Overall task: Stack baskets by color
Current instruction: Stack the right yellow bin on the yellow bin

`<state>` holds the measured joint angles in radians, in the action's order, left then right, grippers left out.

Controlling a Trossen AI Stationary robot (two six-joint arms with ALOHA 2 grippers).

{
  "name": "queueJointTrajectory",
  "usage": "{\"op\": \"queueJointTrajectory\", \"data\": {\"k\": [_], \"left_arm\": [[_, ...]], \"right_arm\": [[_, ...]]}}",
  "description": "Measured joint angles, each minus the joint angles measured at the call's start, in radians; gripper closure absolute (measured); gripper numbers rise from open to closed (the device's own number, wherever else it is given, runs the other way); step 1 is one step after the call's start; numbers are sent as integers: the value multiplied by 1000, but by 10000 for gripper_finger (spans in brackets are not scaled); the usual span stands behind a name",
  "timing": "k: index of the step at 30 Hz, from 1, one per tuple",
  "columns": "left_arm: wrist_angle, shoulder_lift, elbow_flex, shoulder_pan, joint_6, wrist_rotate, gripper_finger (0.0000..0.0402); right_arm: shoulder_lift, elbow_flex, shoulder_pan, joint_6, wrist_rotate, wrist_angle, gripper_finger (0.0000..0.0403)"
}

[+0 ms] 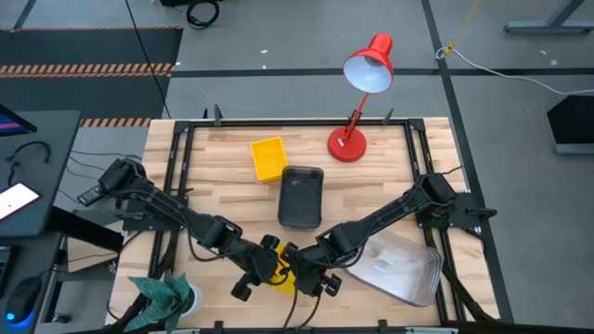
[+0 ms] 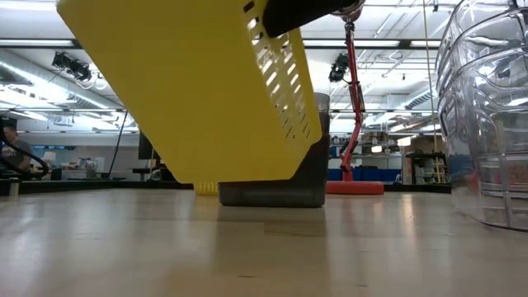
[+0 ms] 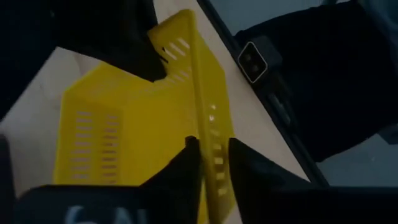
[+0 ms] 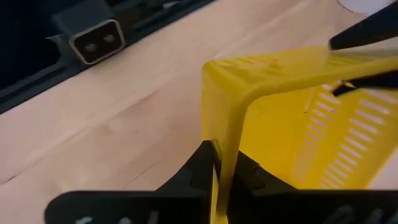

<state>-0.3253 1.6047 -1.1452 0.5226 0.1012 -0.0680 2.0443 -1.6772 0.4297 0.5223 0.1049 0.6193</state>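
At the near edge of the bench (image 1: 223, 153), both arms met over one small yellow basket (image 1: 278, 275). The left gripper (image 1: 263, 267) had its fingers (image 3: 186, 168) closed narrowly on one wall of that basket, the wall running up between them in the left wrist view. The right gripper (image 1: 299, 270) pinched another wall in the same way, its two dark fingertips pressed against either side of the thin yellow rim in its own wrist view. In the low view the held yellow basket (image 2: 206, 91) hung tilted above the wood, clear of the surface, with its plain bottom turned toward the camera.

Farther back on the bench, a second yellow basket (image 1: 268, 158) lay near the far rail. Just beside it, toward the middle, sat a dark-grey basket (image 1: 301, 196), upright, its long side running front to back. A clear basket (image 1: 401, 267) rested on the right side of the bench, under the right arm. A red desk lamp (image 1: 357, 102) stood at the far edge, its shade leaning out beyond the bench. A green plant in a white pot stood at the near left corner.
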Motion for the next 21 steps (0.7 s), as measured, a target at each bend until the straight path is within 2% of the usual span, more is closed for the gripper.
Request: {"op": "queueJointTrajectory", "data": {"k": [5, 10, 13, 17, 21], "left_arm": [[-26, 0, 0, -4, 11, -5, 388], [-49, 1, 0, -5, 31, -12, 391], [-81, -10, 0, -5, 70, -57, 394], [-155, -53, 0, -3, 144, -106, 394], [-237, -124, 0, -1, 211, -99, 394]], "right_arm": [[-2, 0, -2, -59, -11, -6, 361], [-24, -4, -8, -130, -12, 23, 321], [-57, -5, -13, -193, -11, 50, 291], [-110, -6, -22, -289, -15, 128, 259], [-144, -3, -30, -380, -18, 202, 238]]}}
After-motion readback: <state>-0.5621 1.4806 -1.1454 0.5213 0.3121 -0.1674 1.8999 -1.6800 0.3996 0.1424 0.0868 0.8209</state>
